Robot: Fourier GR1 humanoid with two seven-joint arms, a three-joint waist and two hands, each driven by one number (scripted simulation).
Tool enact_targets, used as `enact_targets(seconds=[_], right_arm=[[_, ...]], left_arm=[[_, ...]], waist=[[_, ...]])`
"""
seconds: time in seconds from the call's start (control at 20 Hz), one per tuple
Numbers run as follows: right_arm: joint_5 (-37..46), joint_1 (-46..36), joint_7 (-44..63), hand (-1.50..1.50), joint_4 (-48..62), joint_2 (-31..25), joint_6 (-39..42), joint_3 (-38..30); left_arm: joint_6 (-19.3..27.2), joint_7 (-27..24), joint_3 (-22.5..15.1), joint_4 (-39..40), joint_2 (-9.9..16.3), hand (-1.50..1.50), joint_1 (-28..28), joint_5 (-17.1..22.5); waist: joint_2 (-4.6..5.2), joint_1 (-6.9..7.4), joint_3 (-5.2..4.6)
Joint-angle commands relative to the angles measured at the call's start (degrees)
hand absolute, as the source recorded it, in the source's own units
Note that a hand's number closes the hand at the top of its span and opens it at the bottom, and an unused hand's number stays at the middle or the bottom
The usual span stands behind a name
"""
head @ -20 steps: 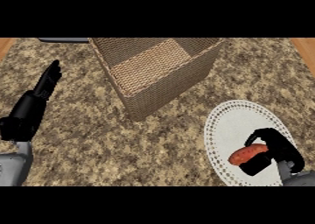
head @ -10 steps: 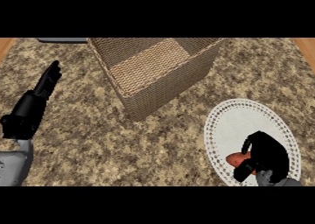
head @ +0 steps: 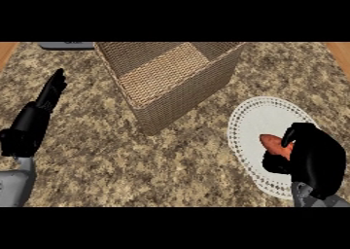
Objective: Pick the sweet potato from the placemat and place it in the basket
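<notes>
The right hand [head: 314, 160] sits low at the view's right, fingers curled round the sweet potato [head: 274, 145], whose orange end pokes out on the hand's left side; both are over the round white placemat [head: 260, 114] on the speckled counter [head: 170, 160]; the woven basket [head: 170, 73] stands well apart, up and to the left; the left hand [head: 42, 112] rests at the left edge, fingers straight, holding nothing.

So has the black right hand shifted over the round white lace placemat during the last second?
Yes. The right hand moved away from the placemat's near edge, holding the orange sweet potato.
</notes>
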Motion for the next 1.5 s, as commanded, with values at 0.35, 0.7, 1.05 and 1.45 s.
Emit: enact_targets(seconds=[0.35,0.7,1.05,1.45], right_arm=[[16.0,-25.9,9.1,1.50,-13.6,13.9,10.8,-2.0],[7.6,-51.5,4.7,1.50,4.7,20.9,15.2,-15.0],[2.8,-66.0,4.5,1.50,25.2,21.0,10.5,-21.3],[-1.2,-76.2,3.1,1.50,45.3,21.1,5.9,-29.5]], left_arm=[[-0.7,1.1,-0.1,-1.8,0.5,0.00,0.2,-0.8],[-0.9,2.2,-0.9,-2.1,-1.4,0.00,-2.0,-0.3],[-0.5,1.3,-1.1,-1.0,-1.5,0.00,-2.7,-1.8],[-1.9,2.0,-0.3,-2.8,-1.2,0.00,-2.5,-0.4]], waist=[[0.35,1.75,0.08],[0.65,2.88,0.11],[1.12,3.69,0.08],[1.30,4.63,0.08]])
